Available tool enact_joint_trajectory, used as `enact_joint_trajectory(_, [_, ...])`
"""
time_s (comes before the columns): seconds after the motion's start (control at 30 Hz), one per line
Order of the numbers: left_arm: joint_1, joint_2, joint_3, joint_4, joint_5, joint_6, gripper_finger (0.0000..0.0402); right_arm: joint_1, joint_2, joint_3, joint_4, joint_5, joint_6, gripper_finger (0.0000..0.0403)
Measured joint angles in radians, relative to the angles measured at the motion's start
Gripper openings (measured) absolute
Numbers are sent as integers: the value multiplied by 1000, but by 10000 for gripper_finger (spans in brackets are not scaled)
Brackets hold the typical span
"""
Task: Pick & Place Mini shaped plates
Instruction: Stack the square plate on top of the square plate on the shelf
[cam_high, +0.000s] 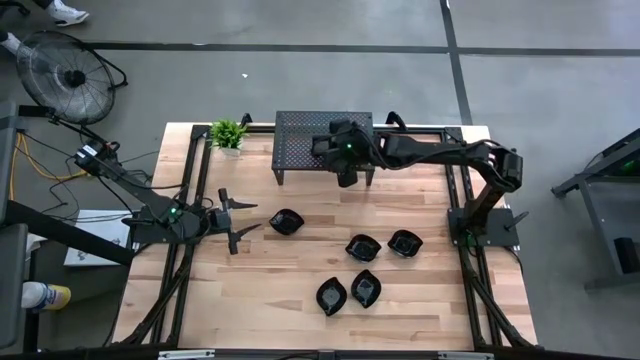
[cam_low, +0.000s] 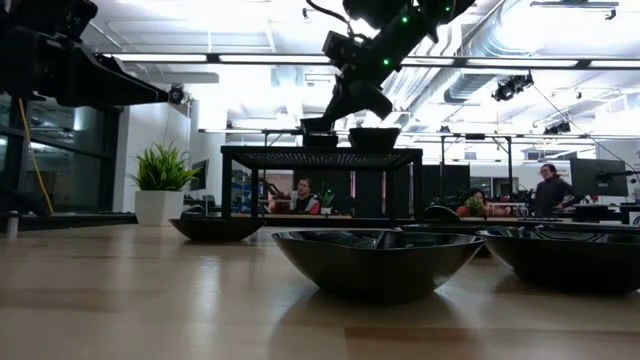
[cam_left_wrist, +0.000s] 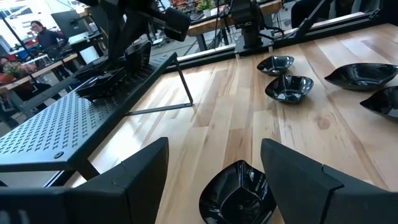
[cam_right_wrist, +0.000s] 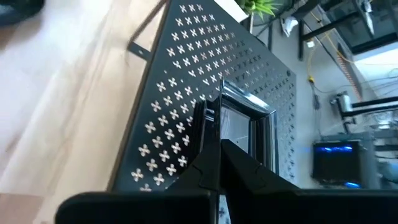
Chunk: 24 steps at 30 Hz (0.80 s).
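Five little plates (cam_high: 366, 287) lie on my table (cam_high: 300, 290) | my right gripper (cam_right_wrist: 217, 134), at 12 o'clock over the stand (cam_high: 300, 135), pinches a square plate (cam_right_wrist: 245, 127) | my left gripper (cam_high: 240, 222), at 9 o'clock, gapes wide, holding nothing.

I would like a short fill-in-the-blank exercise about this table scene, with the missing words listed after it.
1. The right gripper is above the black perforated ____.
2. The left gripper has its fingers ____, facing a small plate.
3. On the bare wood of the table, the high view shows ____ small black plates.
4. The green plant stands at the stand's ____ side in the high view.

Missing words: stand; open; five; left
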Motion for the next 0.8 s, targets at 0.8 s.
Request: enact_joint_trajectory(0.8, [0,0,0,0,-1,-5,250,-29,0,0,-12,-39,11,31])
